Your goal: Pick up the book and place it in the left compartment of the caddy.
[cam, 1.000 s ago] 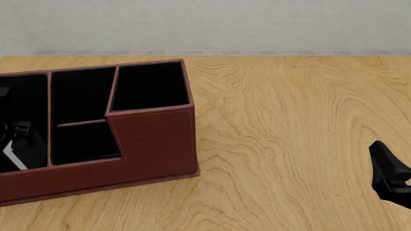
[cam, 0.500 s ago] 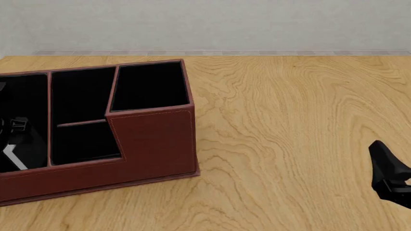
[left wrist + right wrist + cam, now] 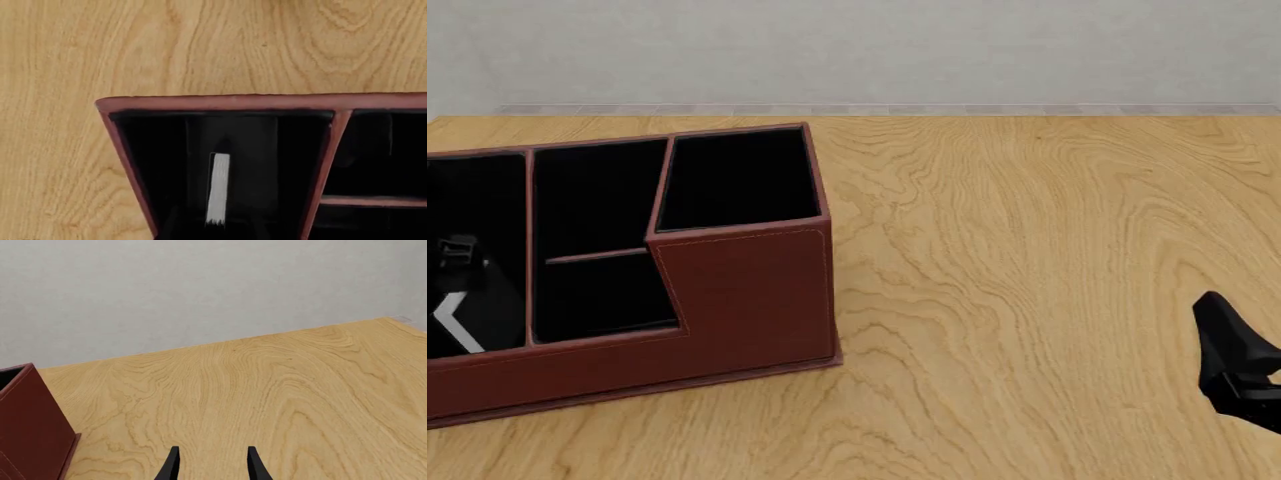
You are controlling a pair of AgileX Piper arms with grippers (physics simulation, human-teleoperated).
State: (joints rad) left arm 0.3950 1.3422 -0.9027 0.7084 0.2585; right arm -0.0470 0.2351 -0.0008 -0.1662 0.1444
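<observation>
Resting at four o'clock, half cut off: right gripper (image 3: 211, 467), fingers spread, holding nothing. At nine o'clock: caddy (image 3: 741, 290); in its left compartment (image 3: 300, 150) the book (image 3: 218, 188), only pale page edge distinct. Left gripper (image 3: 465, 285) mostly hidden; finger state cannot be told.

A light wooden table (image 3: 1028, 250) with wavy grain meets a plain pale grey wall (image 3: 854, 50) behind it.

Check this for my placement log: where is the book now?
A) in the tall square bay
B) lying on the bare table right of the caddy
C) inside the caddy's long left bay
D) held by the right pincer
C: the left wrist view shows the book, pale page edge showing, inside the left compartment of the caddy.
</observation>
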